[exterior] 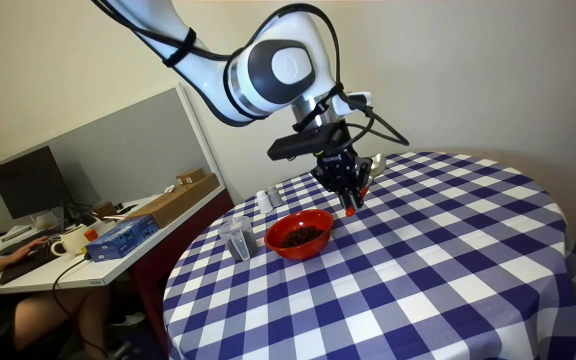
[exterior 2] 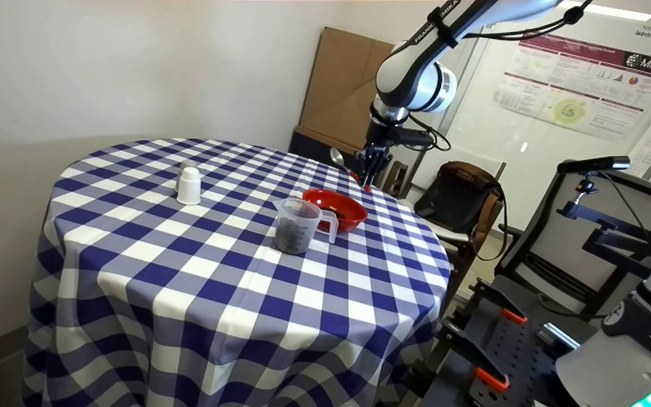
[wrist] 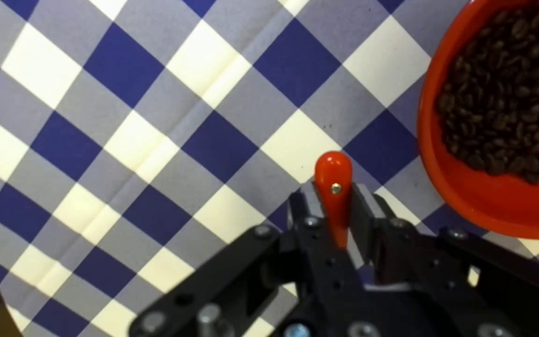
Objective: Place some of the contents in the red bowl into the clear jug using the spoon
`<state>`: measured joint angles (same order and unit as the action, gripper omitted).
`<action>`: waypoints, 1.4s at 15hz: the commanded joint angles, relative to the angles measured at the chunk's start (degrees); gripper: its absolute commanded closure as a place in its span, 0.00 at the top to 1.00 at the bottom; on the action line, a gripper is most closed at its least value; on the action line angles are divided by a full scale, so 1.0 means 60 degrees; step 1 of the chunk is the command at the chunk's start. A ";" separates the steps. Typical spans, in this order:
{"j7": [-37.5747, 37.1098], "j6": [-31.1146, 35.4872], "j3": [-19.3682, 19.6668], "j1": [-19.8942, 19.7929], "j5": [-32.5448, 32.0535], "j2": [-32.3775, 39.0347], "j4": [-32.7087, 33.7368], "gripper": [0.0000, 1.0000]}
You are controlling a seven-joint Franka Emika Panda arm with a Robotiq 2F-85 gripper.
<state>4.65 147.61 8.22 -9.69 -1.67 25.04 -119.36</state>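
My gripper (exterior: 354,200) is shut on the orange-red handle of the spoon (wrist: 333,171). It holds the spoon above the table, beside the red bowl. The spoon's pale head (exterior: 378,165) sticks out away from the bowl, raised and tilted; it also shows in an exterior view (exterior 2: 337,157). The wrist view shows only the handle end between the fingers (wrist: 335,199). The red bowl (exterior: 302,253) stands on the table with dark brown bean-like contents (wrist: 508,103) heaped in it. The clear jug (exterior 2: 296,226) stands upright close beside the bowl; its lower part looks dark grey inside.
A white shaker (exterior 2: 189,186) and a grey shaker (exterior: 275,196) stand on the checked tablecloth (exterior: 418,280) beyond the jug. A desk with a blue box (exterior: 123,239) and a seated person's arm show beside the table. A chair with a bag (exterior 2: 461,195) stands behind it.
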 commanded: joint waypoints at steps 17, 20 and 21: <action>-0.1356 -0.7665 -0.0942 0.1680 -0.1349 -0.0846 0.1350 0.05; -0.1970 -0.7977 -0.0874 0.1829 -0.1690 -0.0125 0.1798 0.05; -0.2127 -0.8053 -0.0847 0.1856 -0.1791 0.0144 0.1943 0.05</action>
<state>-4.60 102.85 2.63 0.49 -9.97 20.68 -112.51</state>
